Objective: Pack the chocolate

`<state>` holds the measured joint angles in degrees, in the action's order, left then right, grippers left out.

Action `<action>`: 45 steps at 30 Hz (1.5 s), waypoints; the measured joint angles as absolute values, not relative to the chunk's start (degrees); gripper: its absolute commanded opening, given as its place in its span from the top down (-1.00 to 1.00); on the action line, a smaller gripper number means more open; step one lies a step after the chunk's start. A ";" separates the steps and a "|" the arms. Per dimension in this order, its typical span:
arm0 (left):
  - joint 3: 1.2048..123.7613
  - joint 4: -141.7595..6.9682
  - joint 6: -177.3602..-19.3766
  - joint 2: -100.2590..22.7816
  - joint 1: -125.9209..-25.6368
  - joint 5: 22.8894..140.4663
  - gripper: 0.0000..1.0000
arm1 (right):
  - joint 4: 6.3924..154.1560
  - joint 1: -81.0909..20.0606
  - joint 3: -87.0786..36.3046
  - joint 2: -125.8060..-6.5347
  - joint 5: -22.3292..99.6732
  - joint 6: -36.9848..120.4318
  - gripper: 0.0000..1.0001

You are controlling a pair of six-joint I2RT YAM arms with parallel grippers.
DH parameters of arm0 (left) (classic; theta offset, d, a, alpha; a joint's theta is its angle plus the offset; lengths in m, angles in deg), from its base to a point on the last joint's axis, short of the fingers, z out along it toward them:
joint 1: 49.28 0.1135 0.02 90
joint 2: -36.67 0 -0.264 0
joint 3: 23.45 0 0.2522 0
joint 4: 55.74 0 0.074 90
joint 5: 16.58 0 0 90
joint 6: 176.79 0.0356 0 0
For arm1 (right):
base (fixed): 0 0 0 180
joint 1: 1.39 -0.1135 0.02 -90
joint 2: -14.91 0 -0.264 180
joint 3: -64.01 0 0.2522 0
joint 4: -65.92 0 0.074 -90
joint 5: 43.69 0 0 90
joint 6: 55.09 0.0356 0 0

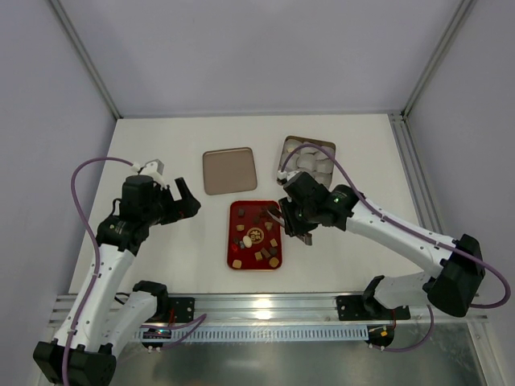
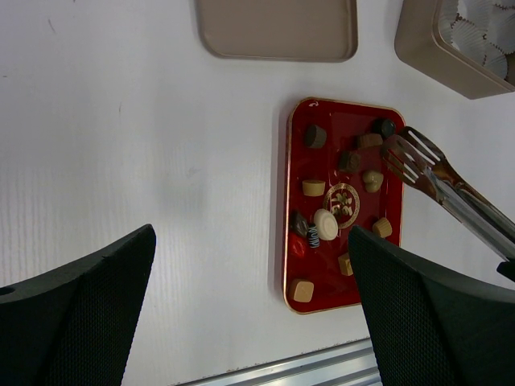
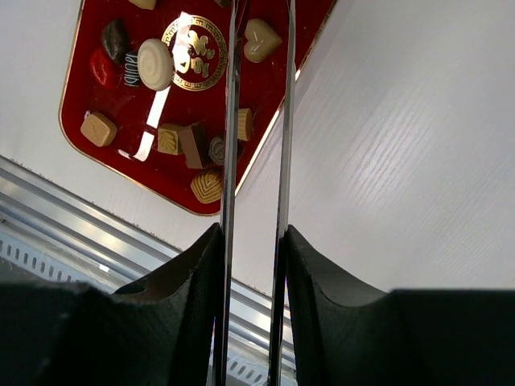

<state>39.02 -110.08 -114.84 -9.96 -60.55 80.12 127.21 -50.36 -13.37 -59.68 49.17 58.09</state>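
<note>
Tray check: right gripper [image 3: 253, 261] clenched on tongs [image 2: 438, 181], left gripper [image 1: 187, 201] released.
The chocolate [image 2: 325, 223] lies scattered on the red tray [image 2: 338, 121], centre frame on the bench [image 1: 161, 145]. Tong tips sit over the tray's upper right corner; the left gripper hangs left of the tray, jaws wide.

Lab robot cell: white table [image 1: 161, 153], plain grey walls [image 1: 241, 48], aluminium rail [image 1: 265, 305].

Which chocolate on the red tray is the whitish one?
The round cream disc beside the gold emblem on the tray; the rest are tan, brown, red or dark.
</note>
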 measured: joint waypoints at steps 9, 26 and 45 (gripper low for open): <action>39.02 -110.10 -114.84 -10.01 -60.57 80.12 -0.99 | 127.78 -50.36 -14.44 -62.52 49.82 56.21 0.17; 39.02 -110.08 -114.84 -10.01 -60.57 80.09 -0.99 | 127.69 -50.36 -15.62 -66.39 49.82 54.46 0.17; 39.02 -110.10 -114.84 -10.01 -60.57 80.09 -0.99 | 125.76 -50.40 -16.21 -69.25 49.82 54.07 0.32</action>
<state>39.02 -110.10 -114.84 -10.01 -60.57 80.09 125.76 -50.40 -16.21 -69.25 49.82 54.07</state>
